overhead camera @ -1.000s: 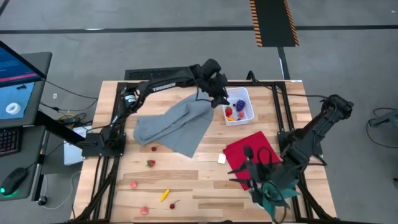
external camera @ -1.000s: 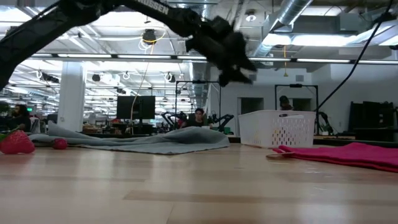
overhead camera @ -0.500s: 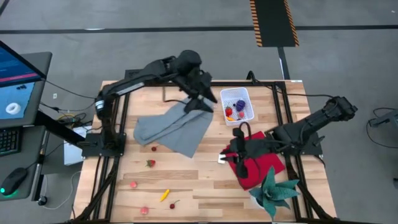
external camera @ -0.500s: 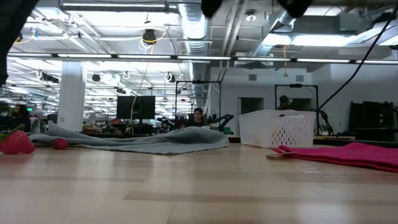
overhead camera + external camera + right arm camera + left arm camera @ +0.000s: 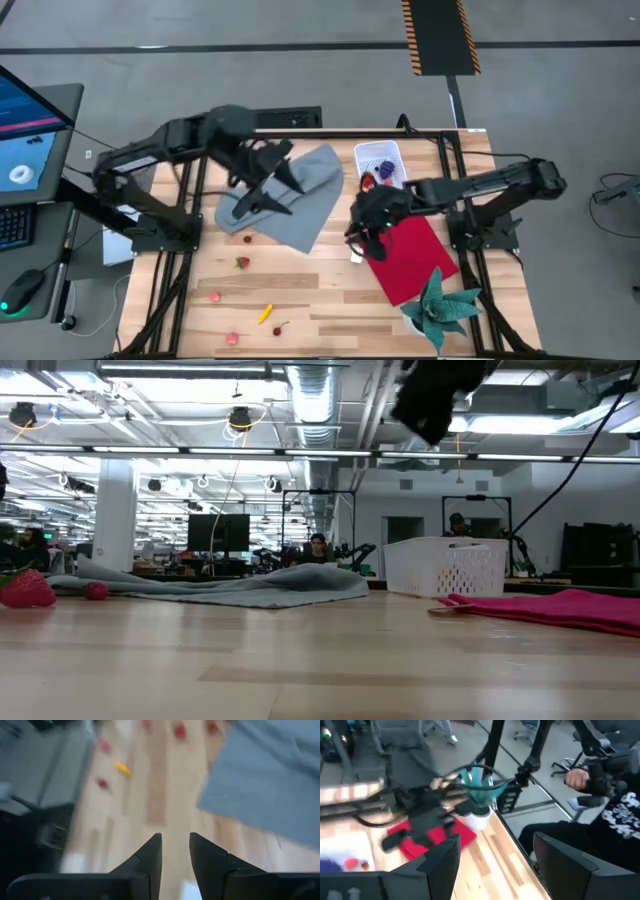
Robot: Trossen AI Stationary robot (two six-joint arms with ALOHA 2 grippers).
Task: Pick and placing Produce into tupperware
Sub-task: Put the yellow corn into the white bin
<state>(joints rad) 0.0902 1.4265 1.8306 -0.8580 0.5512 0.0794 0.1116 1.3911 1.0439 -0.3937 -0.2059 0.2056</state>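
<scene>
The white tupperware [image 5: 383, 170] stands near the far edge and holds a purple grape bunch and red pieces; it also shows in the low view [image 5: 450, 567]. Loose produce lies on the near left wood: a strawberry [image 5: 241, 262], a small red piece [image 5: 248, 238], a pink berry [image 5: 214, 296], a yellow piece [image 5: 265, 313] and a cherry [image 5: 280, 327]. My left gripper [image 5: 268, 178] hangs open over the grey cloth [image 5: 290, 205], holding nothing. My right gripper [image 5: 364, 228] is narrowly open above the left edge of the red cloth [image 5: 408, 255], and its wrist view shows bare wood between the fingers [image 5: 175, 845].
A small white cube [image 5: 356, 256] lies beside the red cloth. A teal toy plant [image 5: 440, 305] stands at the near right corner. Black frame rails run along both sides of the table. Beyond the table, a person's hand [image 5: 577, 779] shows in the left wrist view.
My left gripper has swung from above the tupperware toward the table's left and now hangs over the grey cloth. My right arm has swept from the near right corner toward the table's middle, and is still moving over the red cloth's left edge.
</scene>
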